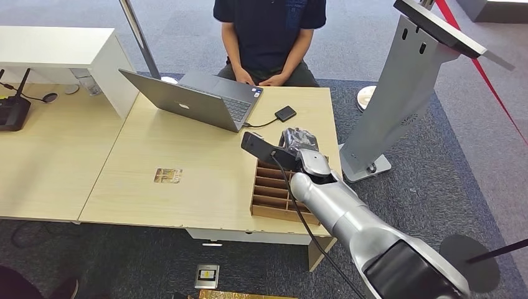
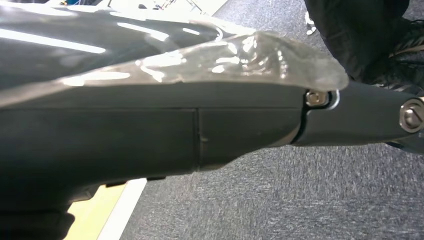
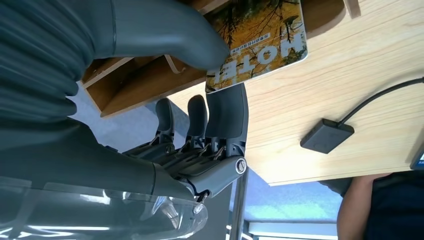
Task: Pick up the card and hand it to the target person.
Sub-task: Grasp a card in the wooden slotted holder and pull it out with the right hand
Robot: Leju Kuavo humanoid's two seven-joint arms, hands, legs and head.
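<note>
One card sits pinched between our right hand thumb and fingers, just above the wooden divider box at the near right of the surface; beyond lie a small black device, a laptop and the seated person; our left hand's state we cannot tell

Between the right hand and the seated person the worktop lies bare except for a small black box with its cable, while the open laptop blocks the left side.
</note>
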